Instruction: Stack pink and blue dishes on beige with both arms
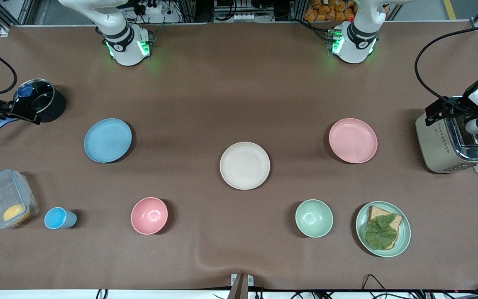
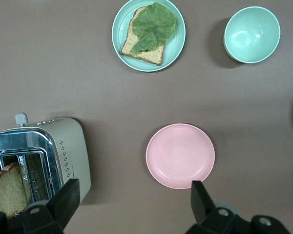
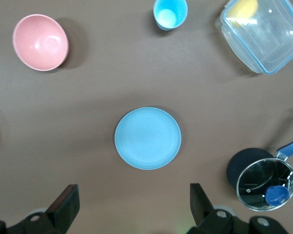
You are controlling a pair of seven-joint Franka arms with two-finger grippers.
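The cream-beige plate [image 1: 245,165] lies mid-table. The light blue plate [image 1: 107,140] [image 3: 147,138] lies toward the right arm's end and the pale pink plate [image 1: 353,140] [image 2: 180,155] toward the left arm's end. All three are apart and bare. My left gripper [image 1: 446,110] [image 2: 134,195] hangs high and open, over the table between the pink plate and the toaster. My right gripper [image 1: 17,111] [image 3: 133,199] also hangs high and open, over bare table beside the blue plate. Neither holds anything.
A toaster [image 1: 454,139] with bread stands at the left arm's end, a lidded dark pot [image 1: 42,101] at the right arm's end. Nearer the front camera sit a clear container [image 1: 6,203], blue cup [image 1: 58,218], pink bowl [image 1: 149,215], green bowl [image 1: 314,218] and green plate [image 1: 405,238] with toast.
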